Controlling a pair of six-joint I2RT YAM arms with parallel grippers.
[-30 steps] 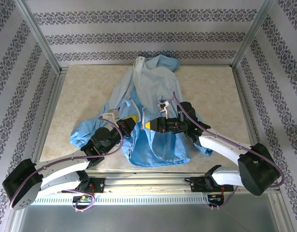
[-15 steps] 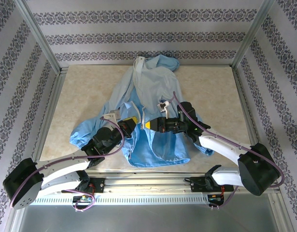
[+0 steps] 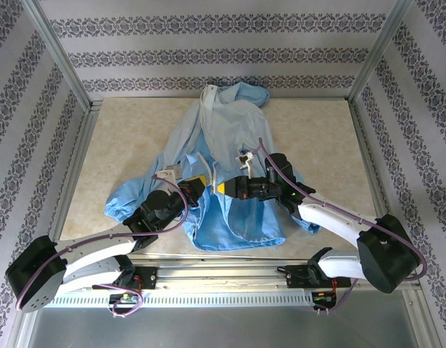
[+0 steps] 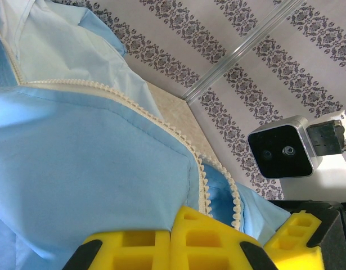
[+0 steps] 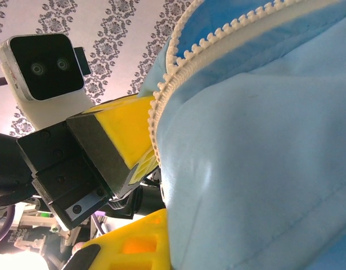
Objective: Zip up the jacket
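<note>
The left gripper (image 3: pixel 196 184) has its jaws pressed together on the edge of the jacket (image 3: pixel 230 130), at the zipper strip (image 4: pixel 202 180). Just beside it, the right gripper (image 3: pixel 221 187) is clamped on the fabric near the strip. The jacket lies spread on the middle of the table (image 3: pixel 121 138).

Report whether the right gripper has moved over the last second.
No. The right gripper sits at the same spot over the jacket, just as far from the near rail as before.
</note>
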